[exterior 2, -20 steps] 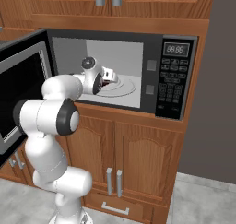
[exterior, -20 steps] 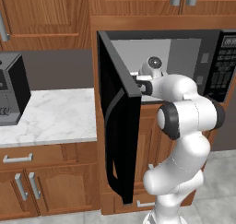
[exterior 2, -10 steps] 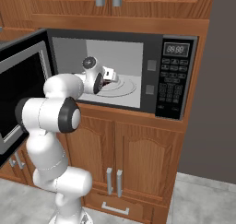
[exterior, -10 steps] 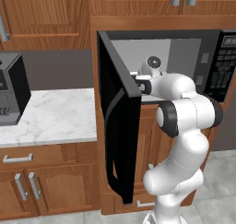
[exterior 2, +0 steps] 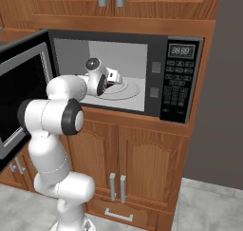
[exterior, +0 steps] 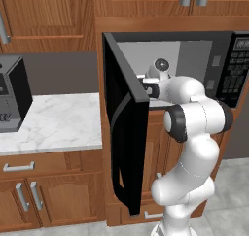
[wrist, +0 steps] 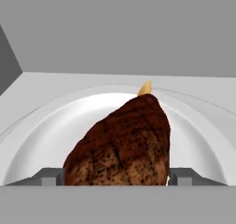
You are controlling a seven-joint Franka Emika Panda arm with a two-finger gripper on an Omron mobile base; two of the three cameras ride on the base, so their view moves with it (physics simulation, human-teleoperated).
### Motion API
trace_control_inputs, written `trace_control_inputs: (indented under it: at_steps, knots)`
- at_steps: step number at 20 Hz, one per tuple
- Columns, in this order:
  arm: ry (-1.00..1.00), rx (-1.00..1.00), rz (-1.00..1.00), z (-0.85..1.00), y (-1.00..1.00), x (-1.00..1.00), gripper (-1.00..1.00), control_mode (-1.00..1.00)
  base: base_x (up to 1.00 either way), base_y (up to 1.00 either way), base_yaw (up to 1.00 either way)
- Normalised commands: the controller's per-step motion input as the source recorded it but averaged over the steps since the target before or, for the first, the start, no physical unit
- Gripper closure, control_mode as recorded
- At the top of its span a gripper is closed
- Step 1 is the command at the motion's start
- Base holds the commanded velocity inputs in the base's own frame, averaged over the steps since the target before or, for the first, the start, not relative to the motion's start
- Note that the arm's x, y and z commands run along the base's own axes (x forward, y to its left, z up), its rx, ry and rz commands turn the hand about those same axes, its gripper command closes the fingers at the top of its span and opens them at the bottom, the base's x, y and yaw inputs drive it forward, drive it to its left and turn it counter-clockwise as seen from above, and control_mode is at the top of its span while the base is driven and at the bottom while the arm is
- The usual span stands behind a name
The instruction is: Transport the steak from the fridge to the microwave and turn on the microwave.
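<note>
The black built-in microwave [exterior 2: 142,78] is seen set into wooden cabinetry, its dark door [exterior: 124,133] swung wide open to the left. The white arm is reached into the light grey cavity, and the gripper [exterior 2: 112,78] is seen low over the white turntable plate [exterior 2: 128,90]. In the hand view, the brown seared steak [wrist: 122,147] is seen lying on the turntable plate [wrist: 41,135], with a small pale yellow tip at its far end. The steak is framed between the two fingertips [wrist: 48,177], which are spread wide on either side of it; whether the pads are touching the meat cannot be told. On the right side of the microwave a keypad [exterior 2: 176,90] of small buttons is shown beneath a digital display [exterior 2: 182,50] whose digits are too small to be read with certainty, and no brand name can be made out. In the left base view, a smaller black countertop appliance [exterior: 12,99] is seen standing on the white marble counter [exterior: 58,121], well apart from the microwave. Wooden cabinet doors with metal handles [exterior 2: 116,187] are seen below.
</note>
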Motion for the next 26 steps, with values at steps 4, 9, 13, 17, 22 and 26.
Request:
trace_control_inputs:
  at_steps: [4, 9, 13, 17, 22, 26]
  knots:
    - [0.00, 0.00, 0.00, 0.00, 0.00, 0.00, -1.00, -1.00, 0.00, 0.00, 0.00]
    - [0.00, 0.00, 0.02, 0.00, 0.00, -0.19, -1.00, -1.00, 0.00, 0.00, 0.00]
    - [-0.08, 0.05, 0.01, 0.00, 0.00, -0.29, -1.00, -1.00, 0.00, 0.00, 0.00]
    - [-0.06, 0.06, 0.00, 0.16, -0.01, -0.35, -1.00, -1.00, 0.00, 0.00, 0.00]
    - [0.00, 0.06, 0.00, 0.38, -0.16, -0.49, -1.00, -1.00, 0.00, 0.00, 0.00]
    - [0.00, 0.03, 0.00, 0.50, -0.23, -0.56, -1.00, -1.00, 0.00, 0.00, 0.00]
